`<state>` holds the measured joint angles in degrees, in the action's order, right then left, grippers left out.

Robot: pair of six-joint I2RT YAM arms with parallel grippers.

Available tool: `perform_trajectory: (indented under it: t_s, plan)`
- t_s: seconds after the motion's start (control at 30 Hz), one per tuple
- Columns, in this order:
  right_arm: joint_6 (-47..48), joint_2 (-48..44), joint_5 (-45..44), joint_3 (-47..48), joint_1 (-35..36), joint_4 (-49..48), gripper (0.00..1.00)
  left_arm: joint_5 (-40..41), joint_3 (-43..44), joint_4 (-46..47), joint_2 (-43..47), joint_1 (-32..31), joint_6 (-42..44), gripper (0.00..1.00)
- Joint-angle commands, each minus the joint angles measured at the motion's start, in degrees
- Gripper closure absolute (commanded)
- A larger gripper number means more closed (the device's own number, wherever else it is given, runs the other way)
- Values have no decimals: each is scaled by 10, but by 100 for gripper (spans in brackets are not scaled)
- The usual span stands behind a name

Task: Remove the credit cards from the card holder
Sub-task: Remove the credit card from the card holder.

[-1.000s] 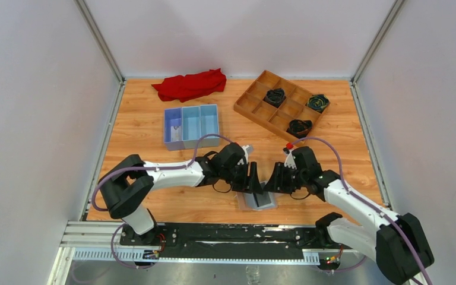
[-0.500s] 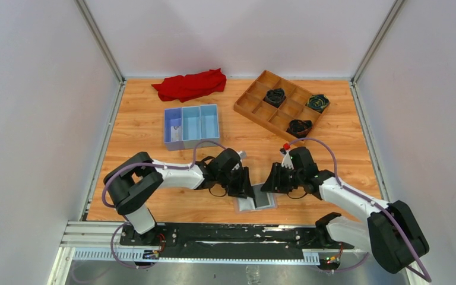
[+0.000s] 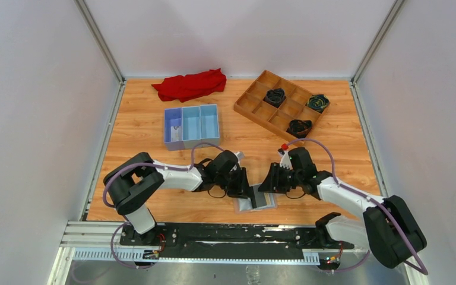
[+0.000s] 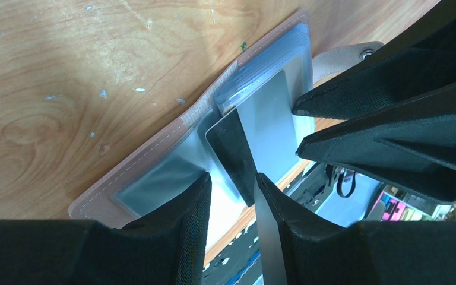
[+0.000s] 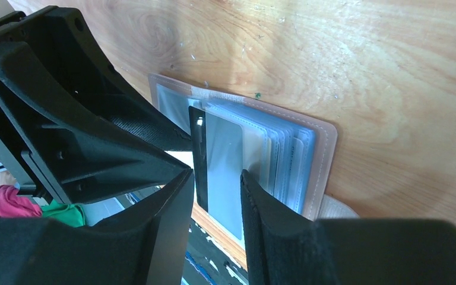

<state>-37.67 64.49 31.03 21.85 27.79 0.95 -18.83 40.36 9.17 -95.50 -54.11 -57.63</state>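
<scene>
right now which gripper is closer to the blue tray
Left. The left gripper is at the card holder, toward the near edge and slightly right of the blue tray. The right gripper faces it from further right, so it is further from the tray.

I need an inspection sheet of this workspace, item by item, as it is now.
Surface: wooden table, small marks, otherwise sound.
Job's things: card holder open flat near the front edge; black card and pale card partly out of the clear sleeves.
Clutter: red cloth, blue three-compartment tray, wooden grid tray holding three dark coiled items.
Grippers: left gripper and right gripper both over the cards, fingers narrowly apart; grip cannot be told.
Cables: purple cables loop above both arms.
Surroundings: white walls, metal rail by the arm bases.
</scene>
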Motion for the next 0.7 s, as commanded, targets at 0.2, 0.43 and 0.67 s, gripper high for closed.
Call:
perform_trajectory:
  t_s: [0.2,0.43,0.67]
  plan:
    - [2,24,-13,-50,9,-4,62,4,-46,70,6,8,-42,63]
    - [-5,30,-11,-49,9,-4,62,8,-89,184,4,8,-102,66]
    - [-8,39,-2,-52,9,-30,62,6,-114,277,-13,8,-136,67]
